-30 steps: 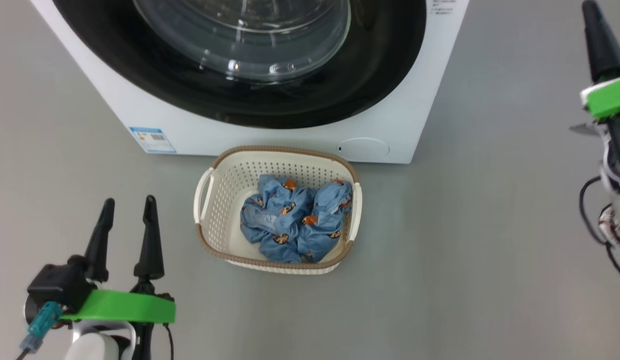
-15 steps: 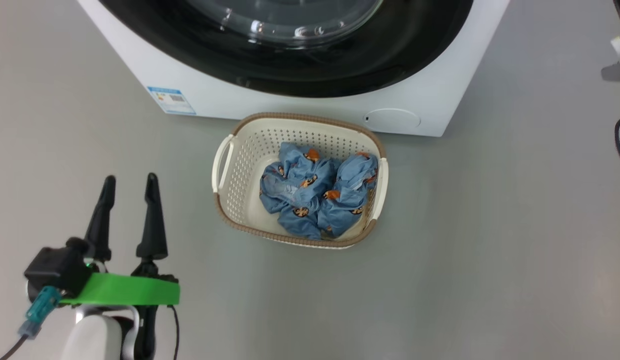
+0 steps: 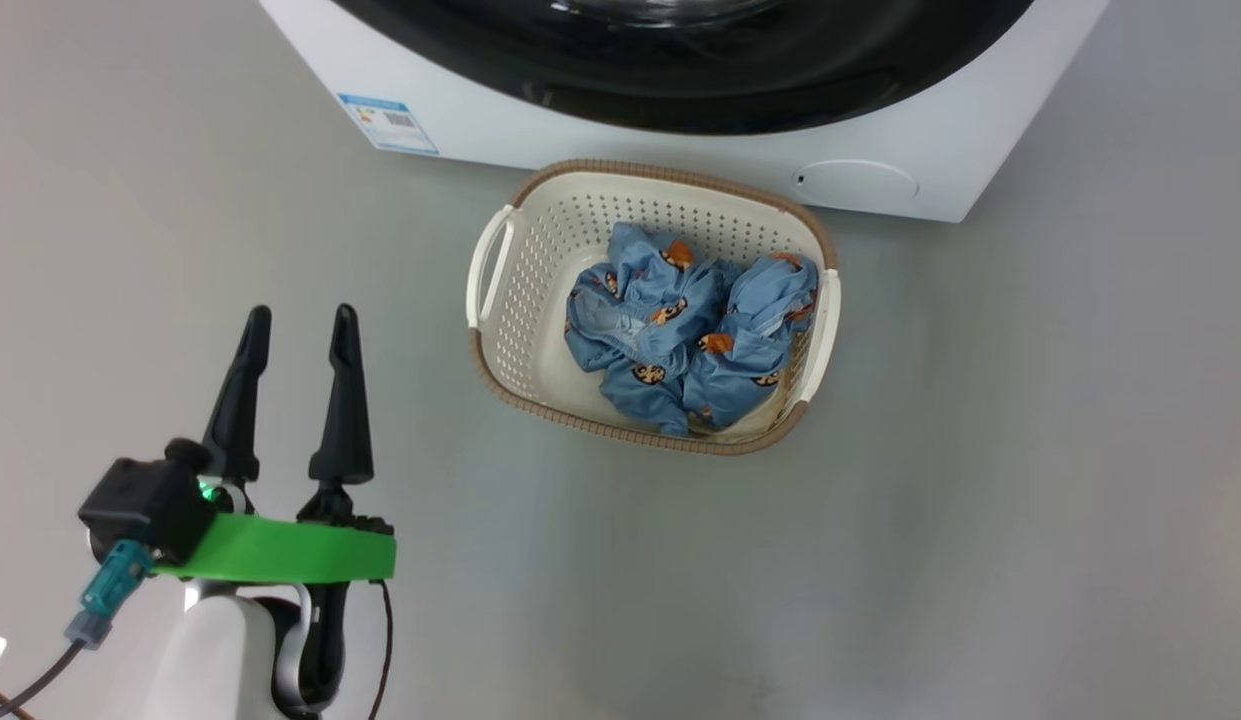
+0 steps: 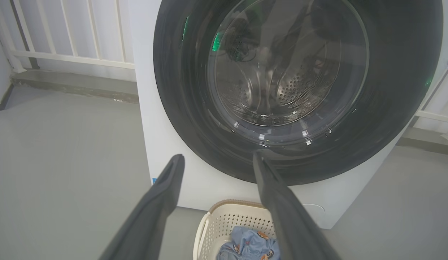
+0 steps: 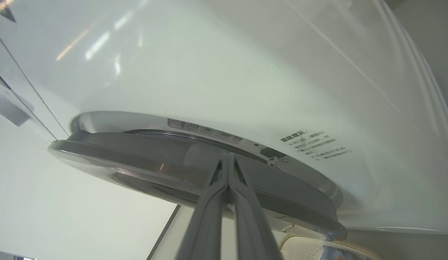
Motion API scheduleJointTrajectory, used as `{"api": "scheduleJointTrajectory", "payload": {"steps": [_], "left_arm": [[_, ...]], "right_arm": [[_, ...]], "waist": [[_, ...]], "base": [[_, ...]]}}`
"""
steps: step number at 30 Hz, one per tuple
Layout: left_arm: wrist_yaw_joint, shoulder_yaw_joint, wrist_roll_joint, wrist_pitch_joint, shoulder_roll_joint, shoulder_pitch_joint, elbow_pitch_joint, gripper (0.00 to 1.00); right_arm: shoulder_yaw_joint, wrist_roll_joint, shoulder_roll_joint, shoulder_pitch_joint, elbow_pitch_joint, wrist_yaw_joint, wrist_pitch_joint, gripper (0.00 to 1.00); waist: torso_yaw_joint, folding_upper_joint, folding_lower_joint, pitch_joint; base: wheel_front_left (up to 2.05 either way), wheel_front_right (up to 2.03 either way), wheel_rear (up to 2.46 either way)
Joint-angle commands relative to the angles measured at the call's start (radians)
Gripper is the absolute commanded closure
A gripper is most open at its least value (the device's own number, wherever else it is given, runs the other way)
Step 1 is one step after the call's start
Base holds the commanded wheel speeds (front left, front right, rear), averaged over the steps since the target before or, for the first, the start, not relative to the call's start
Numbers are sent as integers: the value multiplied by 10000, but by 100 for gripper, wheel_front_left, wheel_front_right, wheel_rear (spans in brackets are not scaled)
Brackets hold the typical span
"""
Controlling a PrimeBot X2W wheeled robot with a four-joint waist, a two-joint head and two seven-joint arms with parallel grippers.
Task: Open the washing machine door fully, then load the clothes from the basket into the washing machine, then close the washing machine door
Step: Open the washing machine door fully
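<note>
The white washing machine (image 3: 680,150) stands at the top of the head view, its door (image 3: 680,90) showing as a glossy black rim. On the floor in front of it is the cream basket (image 3: 510,330) holding the crumpled light blue clothes (image 3: 690,330). My left gripper (image 3: 298,314) is open and empty, to the basket's left and clear of it. The door (image 4: 180,90) stands slightly ajar, with the drum behind its glass. My right gripper (image 5: 228,156) is shut with nothing in it, its tips at the door's edge (image 5: 137,151); I cannot tell if they touch.
A blue label (image 3: 388,110) and a round white flap (image 3: 855,180) mark the machine's lower front. Grey floor surrounds the basket. A white railing (image 4: 65,54) runs behind the machine on its left. The basket's rim (image 5: 307,249) peeks in below the door.
The head camera has shifted, so the machine and basket now sit higher and further right. My right gripper has passed beyond that view's upper right edge. The left gripper stays open.
</note>
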Motion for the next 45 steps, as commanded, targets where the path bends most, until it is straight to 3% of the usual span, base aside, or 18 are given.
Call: {"api": "scheduleJointTrajectory", "payload": {"steps": [1, 23, 45], "left_arm": [[-41, 340, 10, -63, 190, -196, -332, 0], [-45, 84, -315, -63, 33, -643, -241, 0], [-46, 398, -182, -63, 221, -85, 248, 0]], "right_arm": [[96, 13, -44, -317, -157, 58, 137, 100], [793, 103, 285, -2647, 1011, 58, 1867, 100], [1287, 748, 493, -395, 693, 58, 3105, 100]], "waist": [[172, 0, -1, 214], [782, 0, -1, 1150], [691, 0, -1, -537]], "base": [[0, 0, 0], [0, 0, 0], [0, 0, 0]]}}
